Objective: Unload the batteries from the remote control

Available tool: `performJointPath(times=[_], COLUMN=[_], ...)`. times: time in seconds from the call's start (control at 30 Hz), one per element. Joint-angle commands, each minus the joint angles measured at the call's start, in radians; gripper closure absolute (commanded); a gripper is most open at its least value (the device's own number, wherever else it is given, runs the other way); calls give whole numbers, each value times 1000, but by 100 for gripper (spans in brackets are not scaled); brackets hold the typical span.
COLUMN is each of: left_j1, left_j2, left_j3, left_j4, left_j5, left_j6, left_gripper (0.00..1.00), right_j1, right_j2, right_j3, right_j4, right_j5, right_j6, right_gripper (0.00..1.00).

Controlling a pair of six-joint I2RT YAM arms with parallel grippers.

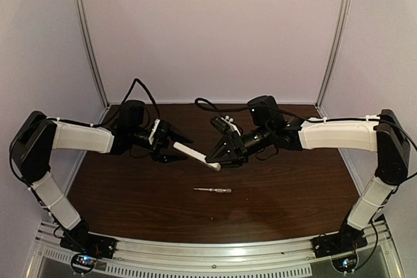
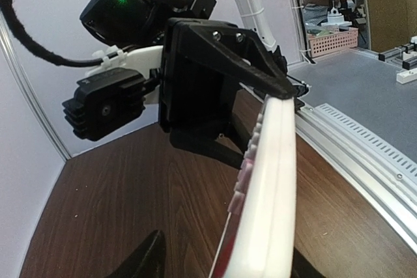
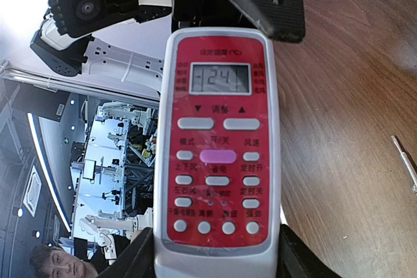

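Observation:
The remote control [image 1: 195,155] is a white handset held in the air between both arms. In the right wrist view its red face [image 3: 220,148] with a display and grey buttons is toward the camera. My right gripper [image 3: 218,265] [image 1: 219,159] is shut on its lower end, one finger on each long side. In the left wrist view the remote [image 2: 273,180] is edge-on. My left gripper [image 2: 225,268] [image 1: 177,148] straddles the other end with its jaws apart and a gap on the button side. The batteries are hidden.
A thin screwdriver with a clear handle [image 1: 212,190] lies on the brown table [image 1: 273,206] in front of the grippers; it also shows in the right wrist view [image 3: 405,161]. White walls and metal posts enclose the table on three sides.

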Motion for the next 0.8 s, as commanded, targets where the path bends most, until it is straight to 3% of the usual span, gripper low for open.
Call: performJointPath(times=[0.0,0.1,0.53,0.67,0.77], left_j1=[-20,-24,-37,-37,-37], left_j2=[12,8,2,-6,-11], left_j3=[45,43,54,56,60], left_j4=[-79,-79,-127,-145,-154], left_j5=[-12,-14,2,10,7], left_j6=[68,72,102,106,89], left_gripper=[46,50,83,91,95], right_j1=[5,6,6,5,4], right_j2=[34,46,60,50,41], right_j3=[32,38,23,23,46], right_j4=[86,104,194,177,68], right_j5=[-55,-62,-53,-29,32], right_j6=[26,36,92,78,0], right_gripper=[61,61,60,53,41])
